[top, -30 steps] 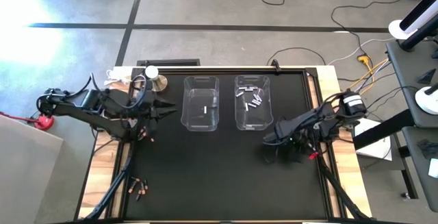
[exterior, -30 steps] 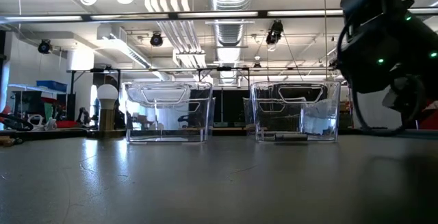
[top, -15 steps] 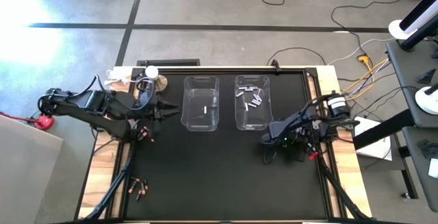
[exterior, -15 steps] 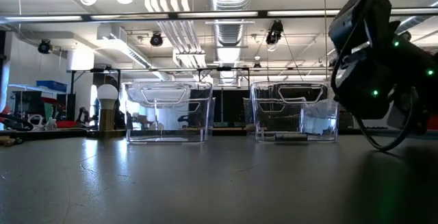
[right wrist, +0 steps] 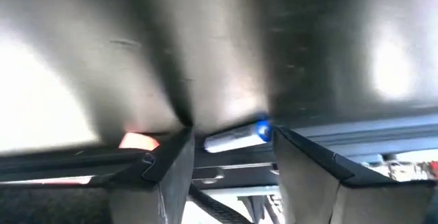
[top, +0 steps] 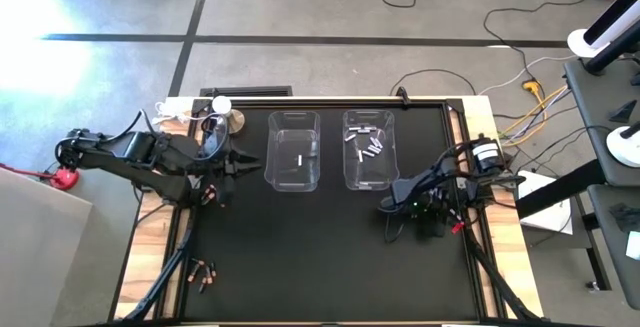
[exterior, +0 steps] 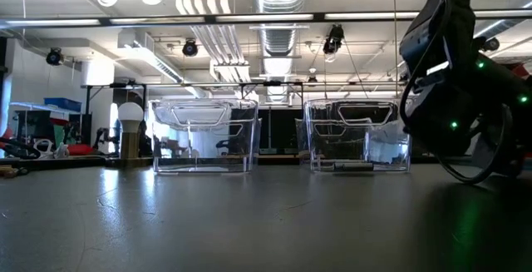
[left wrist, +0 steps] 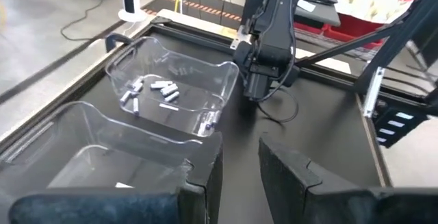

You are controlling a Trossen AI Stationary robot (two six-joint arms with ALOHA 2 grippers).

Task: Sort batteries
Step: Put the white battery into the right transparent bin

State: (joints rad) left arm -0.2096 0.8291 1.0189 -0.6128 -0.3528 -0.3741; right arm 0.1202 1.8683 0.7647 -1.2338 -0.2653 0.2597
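Note:
My right gripper (top: 386,205) is down at the black table, near of the right clear bin (top: 368,150). It is open, pointing down, with a white battery with a blue end (right wrist: 236,138) lying on the table between its fingertips. That bin holds several silver batteries (left wrist: 152,88). The left clear bin (top: 293,152) holds one white battery (top: 298,158). My left gripper (left wrist: 239,162) is open and holds nothing, level beside the left bin's left wall. Copper batteries lie at the table's left (top: 212,195) and near-left (top: 204,275). My right gripper comes at the white battery (right wrist: 219,142) from above, one finger (right wrist: 171,166) at each of its ends, so the fingers span its length. The battery lies flat on the table. I cannot tell whether the fingertips touch it.
Both bins (exterior: 204,135) (exterior: 359,135) stand side by side at the table's far middle. A small lamp-like stand (top: 224,112) sits at the far left corner. A red bit (top: 457,226) lies by the right arm. The mat (top: 320,257) spreads wide near of the bins.
My right gripper has come down toward the table and shifted a little toward the left and near edge, tipping to point downward. The left arm has moved slightly.

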